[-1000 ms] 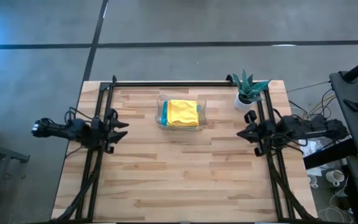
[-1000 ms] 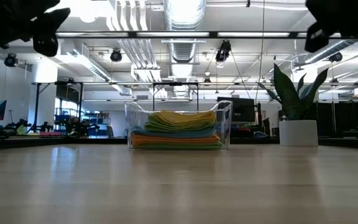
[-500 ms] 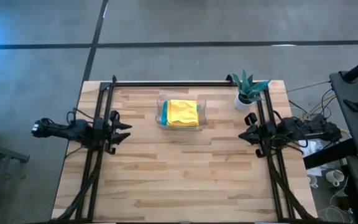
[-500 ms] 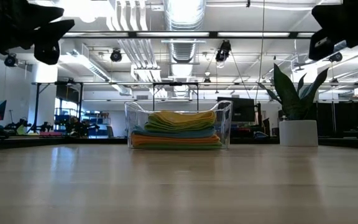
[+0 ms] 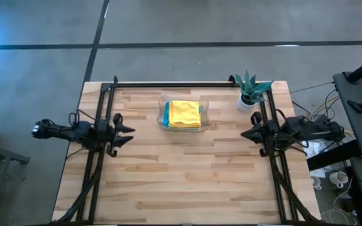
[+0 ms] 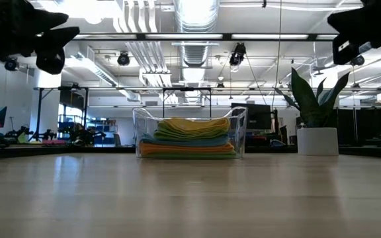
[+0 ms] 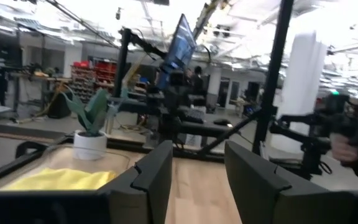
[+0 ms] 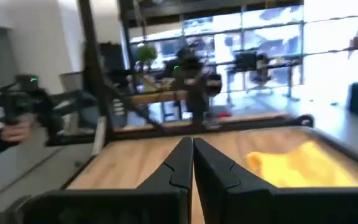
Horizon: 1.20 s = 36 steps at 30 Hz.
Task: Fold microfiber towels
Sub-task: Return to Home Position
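Though piled 1 on another, plainly told apart by colour from the low view: microfiber towels (image 6: 189, 137) folded flat in 1 neat stack, yellow on top, then lime green, teal and orange, with what looks like lime green at the very bottom. From above, only the yellow top square on show, with a thin teal edge at 1 side. Resting inside a clear plastic tray (image 5: 162, 117) at the far centre of the desk (image 5: 187, 182), with the tray walls rising a little above the pile.

Left claw (image 5: 129, 134) raised over the left side of the desk, pointing inward, with 2 fingers parted by a plain gap and nothing held. Right claw (image 5: 242, 134) over the right side, facing the left one, with fingers pressed together on nothing. Stack between the 2 claws but farther back on the desk, well apart from both and touched by neither.

Potted plant (image 5: 251, 91) in a white pot at the far right corner, near the right claw and just behind it. Black frame rails (image 5: 168, 83) along both sides and the back of the desk. Only bare wood planks between each claw and the tray. Seen from the low view, both arms as dark shapes high in the upper corners, above the desk surface.
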Each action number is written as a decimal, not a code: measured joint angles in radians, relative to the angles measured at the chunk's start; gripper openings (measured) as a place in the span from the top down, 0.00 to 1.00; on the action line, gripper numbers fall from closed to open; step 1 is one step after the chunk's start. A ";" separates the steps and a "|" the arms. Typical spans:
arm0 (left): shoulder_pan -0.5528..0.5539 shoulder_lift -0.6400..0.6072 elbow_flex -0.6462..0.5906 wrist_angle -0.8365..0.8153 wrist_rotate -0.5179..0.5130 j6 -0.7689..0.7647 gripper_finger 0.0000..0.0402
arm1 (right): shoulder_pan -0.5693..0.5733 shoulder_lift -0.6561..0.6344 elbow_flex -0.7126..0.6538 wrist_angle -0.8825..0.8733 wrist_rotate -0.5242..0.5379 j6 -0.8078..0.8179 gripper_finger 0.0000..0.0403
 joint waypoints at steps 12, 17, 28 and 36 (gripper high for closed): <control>0.000 0.001 -0.001 -0.026 0.013 0.026 0.67 | 0.002 0.018 -0.128 0.219 -0.020 0.068 0.98; 0.000 0.005 -0.001 -0.038 0.012 0.025 0.67 | -0.009 0.000 -0.127 0.202 -0.025 0.020 0.98; 0.000 0.014 -0.001 -0.047 -0.021 0.032 0.67 | -0.266 0.000 -0.127 0.102 -0.229 0.017 0.98; 0.001 0.010 -0.001 -0.151 0.018 0.031 0.96 | -0.306 0.034 -0.127 0.062 -0.298 -0.022 0.98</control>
